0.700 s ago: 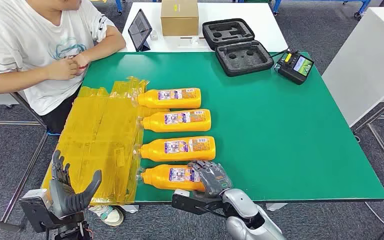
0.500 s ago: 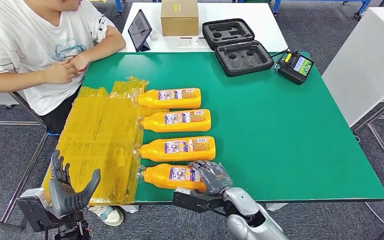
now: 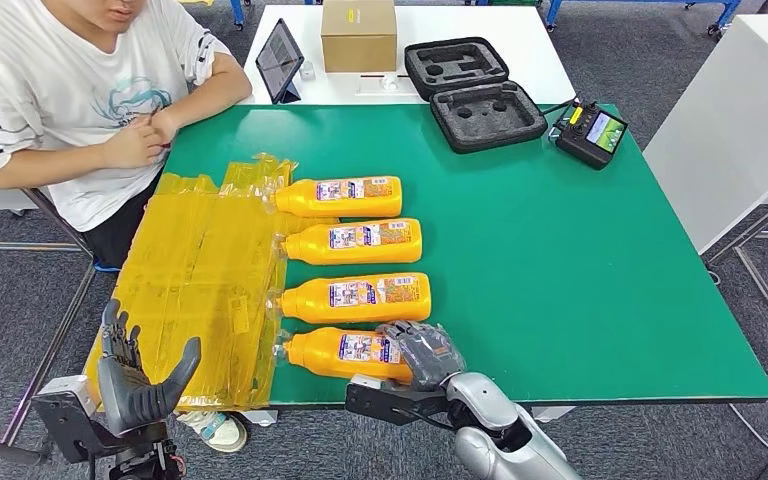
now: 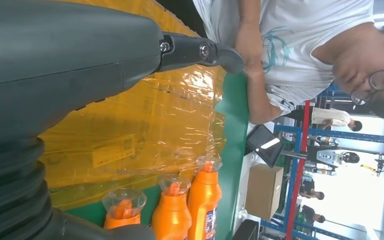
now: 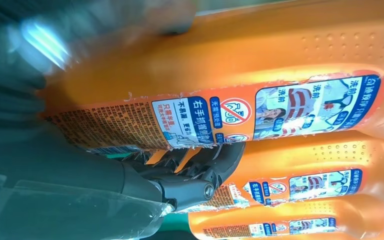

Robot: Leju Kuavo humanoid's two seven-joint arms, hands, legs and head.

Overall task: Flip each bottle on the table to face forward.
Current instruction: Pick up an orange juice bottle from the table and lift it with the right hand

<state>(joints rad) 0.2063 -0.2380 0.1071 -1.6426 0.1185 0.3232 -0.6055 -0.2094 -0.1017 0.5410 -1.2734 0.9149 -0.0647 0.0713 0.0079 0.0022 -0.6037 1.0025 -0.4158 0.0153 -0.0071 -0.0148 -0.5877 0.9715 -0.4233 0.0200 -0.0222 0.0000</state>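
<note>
At six o'clock on the counter: right hand apparently gripping nearest bottle; left hand open, empty.

The left hand hovers over yellow plastic wrap beside three orange bottles.

A big green table holds everything. Four orange bottles lie on their sides in a row, one behind the other, with their caps pointing toward a crinkly yellow plastic sheet spread flat on the table's left part. At the far edge sits an open black case with grey foam inside. Just beside it, at the far right corner, lies a black controller with a small screen.
</note>
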